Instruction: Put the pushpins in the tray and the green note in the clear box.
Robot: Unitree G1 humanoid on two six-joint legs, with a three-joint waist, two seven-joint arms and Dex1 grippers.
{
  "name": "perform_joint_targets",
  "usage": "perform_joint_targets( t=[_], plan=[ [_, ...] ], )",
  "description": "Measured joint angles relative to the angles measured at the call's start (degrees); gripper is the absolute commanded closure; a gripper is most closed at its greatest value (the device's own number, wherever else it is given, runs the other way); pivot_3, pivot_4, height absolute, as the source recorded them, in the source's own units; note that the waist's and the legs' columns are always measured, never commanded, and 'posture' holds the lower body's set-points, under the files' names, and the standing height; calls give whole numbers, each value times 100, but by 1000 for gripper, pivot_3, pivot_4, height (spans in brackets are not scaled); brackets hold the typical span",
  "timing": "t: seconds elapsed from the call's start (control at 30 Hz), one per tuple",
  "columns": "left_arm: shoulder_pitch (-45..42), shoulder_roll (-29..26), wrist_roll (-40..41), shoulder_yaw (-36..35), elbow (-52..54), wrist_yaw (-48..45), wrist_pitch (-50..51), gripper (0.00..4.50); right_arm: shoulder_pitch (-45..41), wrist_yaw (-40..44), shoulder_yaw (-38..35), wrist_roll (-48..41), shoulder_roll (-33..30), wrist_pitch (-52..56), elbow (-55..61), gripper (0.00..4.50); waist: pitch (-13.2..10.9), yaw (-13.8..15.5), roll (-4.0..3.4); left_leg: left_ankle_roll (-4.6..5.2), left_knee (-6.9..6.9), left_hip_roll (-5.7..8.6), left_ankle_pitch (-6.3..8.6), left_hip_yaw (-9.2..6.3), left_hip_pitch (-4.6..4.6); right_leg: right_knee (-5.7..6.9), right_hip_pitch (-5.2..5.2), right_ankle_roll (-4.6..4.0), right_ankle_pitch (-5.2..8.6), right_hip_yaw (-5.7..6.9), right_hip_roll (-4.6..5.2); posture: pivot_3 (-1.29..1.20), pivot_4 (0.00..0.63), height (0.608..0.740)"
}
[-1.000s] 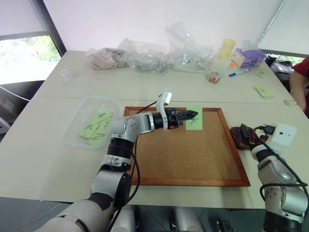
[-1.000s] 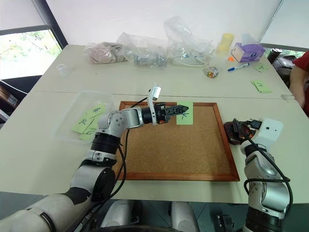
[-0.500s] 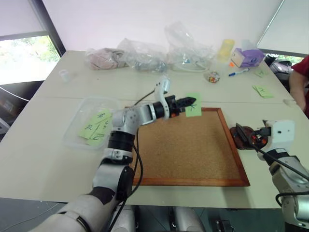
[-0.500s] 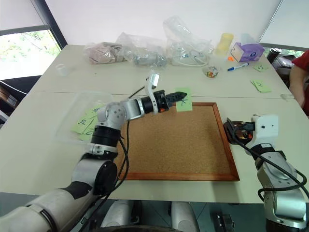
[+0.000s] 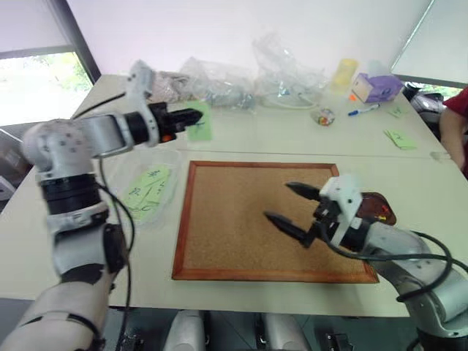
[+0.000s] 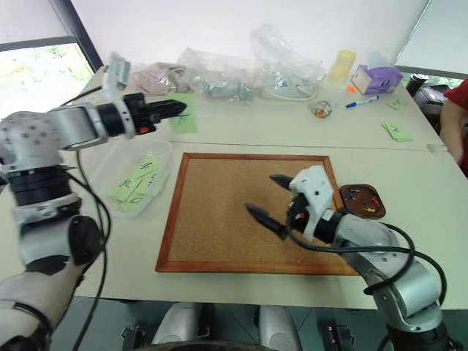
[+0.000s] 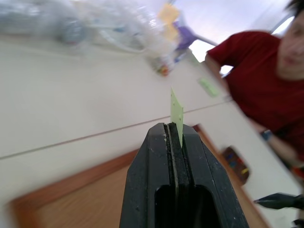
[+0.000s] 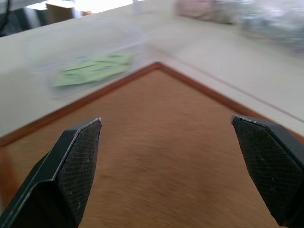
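Beyond the clear box (image 5: 139, 191), toward its one o'clock, the left gripper (image 5: 191, 117) pinches the green note (image 5: 199, 122); it should descend low before releasing. Right gripper (image 5: 291, 205) gapes wide, empty.

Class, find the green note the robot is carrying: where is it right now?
In the head views the green note is on the robot's left, pinched in the shut left pincer, in the air above the table between the clear box and the plastic bags.

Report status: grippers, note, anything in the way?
Left gripper shut on green note, held above table beyond clear box. Right gripper open over cork board. Pushpins in tray. Nothing blocking.
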State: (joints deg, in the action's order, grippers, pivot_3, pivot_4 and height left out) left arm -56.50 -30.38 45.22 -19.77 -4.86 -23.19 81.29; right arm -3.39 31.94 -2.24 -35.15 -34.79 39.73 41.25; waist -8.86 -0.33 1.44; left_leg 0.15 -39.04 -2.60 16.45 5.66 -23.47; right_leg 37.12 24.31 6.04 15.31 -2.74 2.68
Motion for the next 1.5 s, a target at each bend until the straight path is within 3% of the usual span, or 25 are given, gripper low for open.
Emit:
perform_joint_targets(
  t=[0.17, 0.3, 0.5, 0.6, 0.83, 0.87, 1.1, 1.5],
  plan=[
    [730, -1205, -215, 558, 390, -354, 70, 4500, -180, 192, 546, 305, 135, -290, -461, 13, 0, -49, 5, 0, -3, 0, 0, 9, 2, 0, 1, -3, 1, -5, 3, 0, 150, 737],
    [1163, -1512, -432, 700, 267, -531, -61, 4500, -256, 334, 763, 493, 168, -448, -696, 13, -7, -35, 14, 0, -3, -1, 0, 9, 2, 5, 4, -18, 9, -2, 0, 0, 150, 737],
    [1526, -1538, -792, 998, 32, -680, -413, 4500, -263, 432, 849, 677, 180, -584, -834, 13, -12, -28, 25, 0, -3, -1, 1, 10, 1, 5, 4, -18, 9, -2, 0, 0, 150, 737],
    [1525, -1415, -916, 1008, -37, -682, -563, 3506, -212, 395, 846, 681, 206, -579, -830, 0, -13, -32, 27, 0, -3, 0, 1, 10, 1, 6, 4, -17, 8, -2, 0, 0, 150, 737],
    [1548, -1287, -1150, 1158, -182, -682, -724, 215, 34, 270, 688, 682, 183, -507, -720, 0, -13, -34, 27, 1, -3, 3, 1, 12, 1, 6, 4, -12, 5, -2, -1, 0, 150, 737],
    [1546, -1265, -1206, 1202, -225, -694, -801, 42, 90, 251, 618, 682, 174, -503, -711, 0, -13, -34, 27, 1, -3, 3, 1, 12, 1, 5, 4, -7, 3, -3, -1, 0, 150, 737],
    [1548, -1602, -1813, 1903, -289, -1135, -1655, 42, 313, 152, 360, 678, 119, -458, -643, 0, -13, -39, 28, 1, -3, 2, 1, 14, 1, 5, 5, -18, 8, -3, -1, 0, 150, 737],
    [1515, -2184, -2380, 2253, -302, -2236, -2780, 42, 350, 94, 106, 669, 11, -324, -635, 0, -15, -39, 32, 2, -4, 2, 2, 17, 0, 5, 7, -19, 9, -3, -3, 0, 150, 737]
  ],
)
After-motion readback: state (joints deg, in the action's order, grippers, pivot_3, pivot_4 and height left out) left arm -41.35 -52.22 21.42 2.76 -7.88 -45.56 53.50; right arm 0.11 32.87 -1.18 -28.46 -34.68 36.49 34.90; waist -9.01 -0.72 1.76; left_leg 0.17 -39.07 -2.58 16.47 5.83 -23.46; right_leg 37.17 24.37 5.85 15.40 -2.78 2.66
